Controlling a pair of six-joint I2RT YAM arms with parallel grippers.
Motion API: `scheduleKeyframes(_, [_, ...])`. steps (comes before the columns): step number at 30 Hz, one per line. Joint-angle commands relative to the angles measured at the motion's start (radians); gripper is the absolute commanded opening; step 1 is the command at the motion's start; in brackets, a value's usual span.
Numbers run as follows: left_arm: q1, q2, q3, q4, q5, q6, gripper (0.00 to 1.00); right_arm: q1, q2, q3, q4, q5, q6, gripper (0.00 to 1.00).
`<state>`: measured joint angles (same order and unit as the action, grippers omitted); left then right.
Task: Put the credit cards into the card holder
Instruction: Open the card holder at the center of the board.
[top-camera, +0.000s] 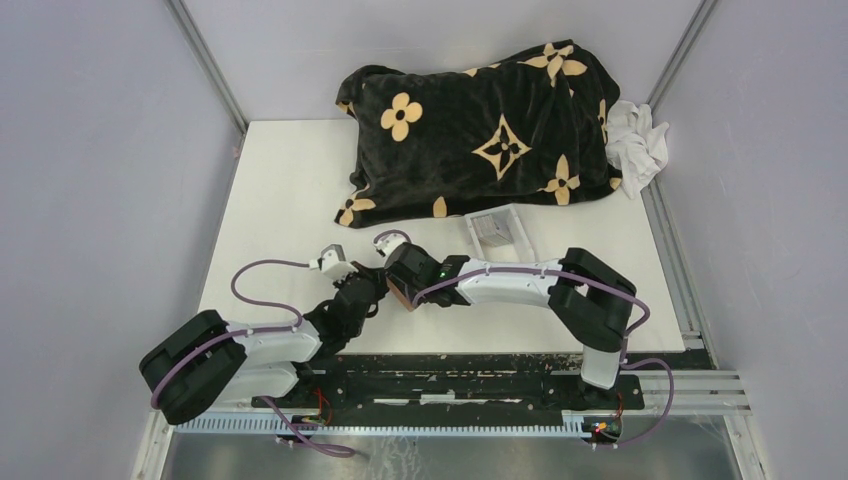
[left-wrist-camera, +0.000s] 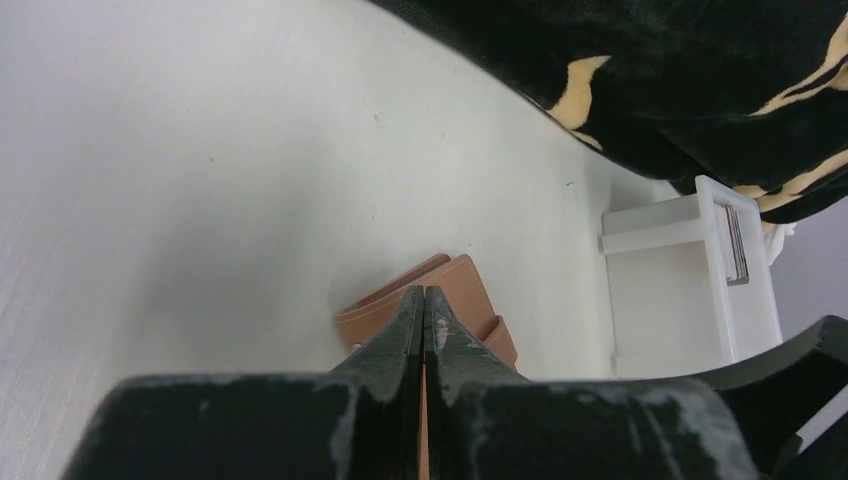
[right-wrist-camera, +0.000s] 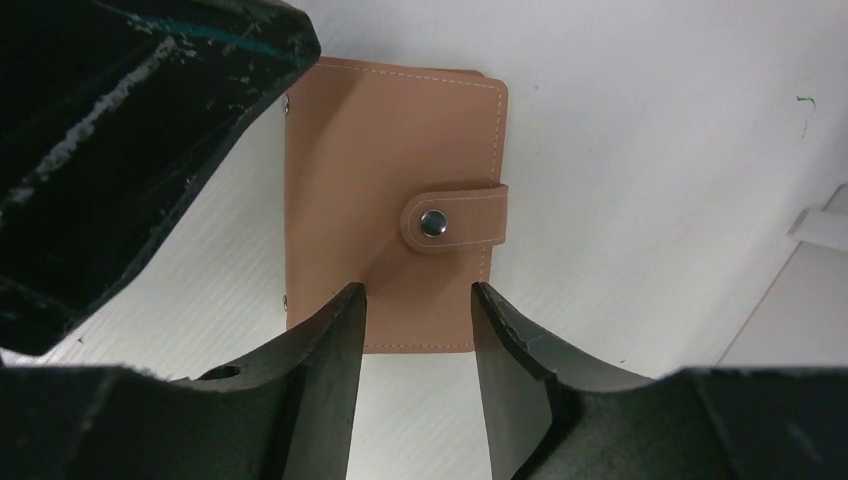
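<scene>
Card holder (right-wrist-camera: 385, 170), brown and snapped closed, is on the white table (top-camera: 290, 200) between the two arms. The left gripper (left-wrist-camera: 424, 297) has its fingers pressed together above it, gripping nothing. The right gripper (right-wrist-camera: 417, 300) has its fingers spread over the near edge, gripping nothing.

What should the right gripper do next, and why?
Probably pinch the snap strap and pull it open: the card holder is snapped shut, the right gripper hangs open beside it, the left gripper shut above it.
</scene>
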<state>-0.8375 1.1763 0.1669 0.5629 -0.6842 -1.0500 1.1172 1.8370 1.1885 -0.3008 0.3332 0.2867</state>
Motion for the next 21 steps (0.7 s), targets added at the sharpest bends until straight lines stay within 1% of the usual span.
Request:
scheduleKeyframes(1, [-0.001, -0.003, -0.007, 0.042, 0.028, -0.023, 0.03, 0.003, 0.018, 0.053, 0.041, 0.016, -0.044, 0.5])
scheduleKeyframes(10, [-0.015, -0.007, -0.025, 0.047, 0.084, -0.039, 0.03, 0.001, 0.04, 0.073, 0.06, 0.026, -0.069, 0.52])
scheduleKeyframes(14, [-0.023, -0.007, -0.024, 0.029, 0.097, -0.046, 0.05, -0.005, 0.05, 0.076, 0.065, 0.026, -0.079, 0.52])
scheduleKeyframes(17, [-0.03, -0.014, -0.026, 0.005, 0.097, -0.055, 0.08, -0.012, 0.055, 0.075, 0.072, 0.019, -0.085, 0.53])
scheduleKeyframes(21, [-0.036, -0.037, -0.027, -0.04, 0.097, -0.06, 0.16, -0.023, 0.07, 0.078, 0.083, 0.005, -0.093, 0.53])
